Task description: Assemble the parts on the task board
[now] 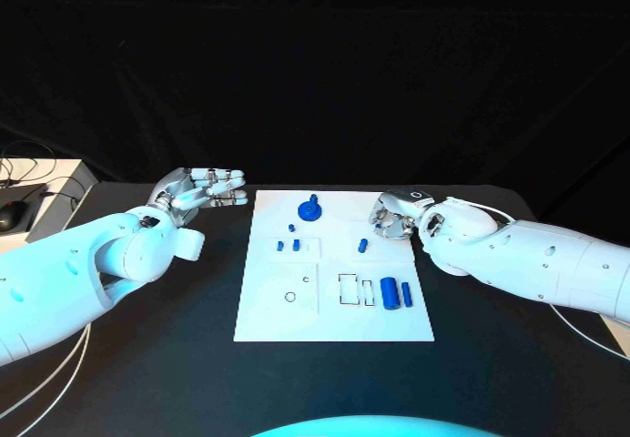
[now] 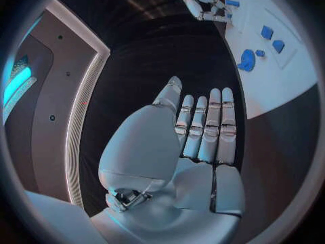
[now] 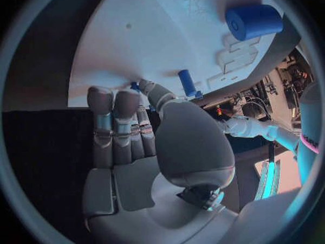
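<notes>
The white task board [image 1: 335, 314] lies in the middle of the black table. On it are a round blue part with a peg [image 1: 309, 209], small blue pegs [image 1: 297, 244], one more peg [image 1: 362, 244], a thick blue cylinder [image 1: 390, 293] and a thinner one [image 1: 407, 292]. My left hand [image 1: 204, 189] hovers beside the board's far left corner, fingers straight, holding nothing. In the left wrist view the left hand [image 2: 196, 130] faces the round part [image 2: 246, 61]. My right hand [image 1: 398, 214] hangs over the board's far right edge. In the right wrist view the right hand [image 3: 129, 130] is empty, thumb near a blue peg [image 3: 186, 82].
A small dark ring [image 1: 290, 297] and white rectangular slots [image 1: 348, 289] sit on the board's near half. At the table's far left stand a white box [image 1: 59, 177], a dark mouse [image 1: 11, 215] and cables. Bare black table lies on either side of the board.
</notes>
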Tool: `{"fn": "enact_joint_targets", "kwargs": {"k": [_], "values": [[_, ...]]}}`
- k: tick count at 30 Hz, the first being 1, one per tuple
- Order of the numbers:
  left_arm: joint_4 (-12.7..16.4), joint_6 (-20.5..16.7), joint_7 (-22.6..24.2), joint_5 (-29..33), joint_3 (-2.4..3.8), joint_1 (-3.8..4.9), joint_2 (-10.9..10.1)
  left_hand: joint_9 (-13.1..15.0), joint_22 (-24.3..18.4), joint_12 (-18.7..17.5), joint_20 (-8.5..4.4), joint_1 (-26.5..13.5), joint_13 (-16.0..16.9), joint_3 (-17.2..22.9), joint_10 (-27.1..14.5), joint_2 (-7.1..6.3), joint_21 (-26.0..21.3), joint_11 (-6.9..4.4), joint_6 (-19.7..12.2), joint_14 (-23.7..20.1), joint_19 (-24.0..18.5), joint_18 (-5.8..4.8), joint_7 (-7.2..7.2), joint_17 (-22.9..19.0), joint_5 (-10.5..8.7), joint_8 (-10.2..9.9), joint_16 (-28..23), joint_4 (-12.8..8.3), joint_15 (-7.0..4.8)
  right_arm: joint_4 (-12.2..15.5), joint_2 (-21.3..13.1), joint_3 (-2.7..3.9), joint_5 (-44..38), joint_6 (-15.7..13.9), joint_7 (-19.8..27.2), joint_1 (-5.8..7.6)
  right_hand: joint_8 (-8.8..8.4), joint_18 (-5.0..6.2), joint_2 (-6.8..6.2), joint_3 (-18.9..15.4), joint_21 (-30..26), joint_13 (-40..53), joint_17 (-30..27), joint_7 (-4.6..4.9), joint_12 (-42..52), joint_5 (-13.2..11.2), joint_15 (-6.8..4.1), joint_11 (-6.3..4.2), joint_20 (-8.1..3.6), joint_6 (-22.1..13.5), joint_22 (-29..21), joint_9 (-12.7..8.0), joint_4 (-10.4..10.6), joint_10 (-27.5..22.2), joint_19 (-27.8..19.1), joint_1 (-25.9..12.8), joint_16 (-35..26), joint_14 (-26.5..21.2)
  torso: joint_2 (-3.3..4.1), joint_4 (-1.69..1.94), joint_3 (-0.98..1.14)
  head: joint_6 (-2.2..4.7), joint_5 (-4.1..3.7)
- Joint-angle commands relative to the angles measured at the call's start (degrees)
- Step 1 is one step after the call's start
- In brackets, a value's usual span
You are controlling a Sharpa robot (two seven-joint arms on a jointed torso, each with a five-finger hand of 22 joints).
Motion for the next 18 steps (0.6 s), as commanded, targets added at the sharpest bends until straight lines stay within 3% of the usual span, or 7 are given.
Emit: {"fn": "enact_joint_targets", "kwargs": {"k": [1,6,7,18], "values": [[0.11,-0.07,0.08,0.29,0.05,0.00,0.00,0.01,-0.14,0.15,0.20,-0.11,0.03,0.02,-0.59,0.05,0.26,0.00,-0.05,-0.43,0.16,-0.83,0.04,-0.11,-0.12,0.09,0.22,-0.25,0.13,0.17,-0.01,-0.10,-1.76,0.93,-0.45,-0.18,-0.09,1.17,-0.15,-0.50,-0.52,-0.08,-0.08,0.33,-0.14,-0.22,0.00,0.09,0.10,-0.28,0.43,-0.04,0.13,-0.41,0.39,0.36,-0.25,0.18,-0.02,0.01,-0.04,-0.04,-0.04],[0.04,-0.15,0.03,0.27,0.05,-0.01,-0.02,0.01,-0.25,0.14,0.24,-0.14,0.03,0.09,-0.92,0.01,0.26,0.07,-0.04,-0.51,0.15,-0.82,0.05,-0.16,-0.10,0.10,0.33,-0.29,0.16,0.27,-0.08,-0.10,-2.15,0.63,-0.76,-0.20,-0.12,1.22,-0.25,-0.80,-2.39,-0.08,0.08,0.39,-0.15,-0.16,0.04,0.15,0.16,-0.44,2.37,-0.04,0.37,-0.57,1.23,0.70,-0.26,0.21,0.01,0.02,-0.03,-0.01,-0.13],[0.03,-0.16,0.03,0.27,0.05,-0.02,-0.02,0.01,-0.26,0.14,0.24,-0.14,0.03,0.10,-0.96,0.00,0.26,0.08,-0.04,-0.52,0.16,-0.81,0.05,-0.17,-0.10,0.10,0.33,-0.29,0.16,0.28,-0.09,-0.10,-2.19,0.58,-0.80,-0.21,-0.15,1.09,-0.62,-0.06,-7.81,-0.07,0.43,0.40,-0.13,0.06,0.05,0.16,0.08,-0.43,8.85,-0.03,0.46,-0.52,3.15,0.53,-0.19,0.14,0.01,0.00,-0.01,0.00,-0.15],[-0.05,-0.26,-0.05,0.20,0.05,-0.06,0.00,0.01,-0.49,0.18,0.32,-0.20,0.03,0.26,-1.52,-0.09,0.26,0.22,-0.06,-0.77,0.14,-0.75,0.06,-0.28,-0.10,0.09,0.47,-0.31,0.25,0.52,-0.32,-0.10,-2.56,0.37,-1.18,-0.25,-0.12,1.22,-0.37,0.12,-9.32,-0.08,0.23,0.41,-0.16,0.81,0.01,0.13,0.14,-0.40,10.29,-0.05,-0.07,-0.43,3.77,0.65,-0.19,0.20,0.02,0.03,-0.03,-0.07,-0.20]]}}
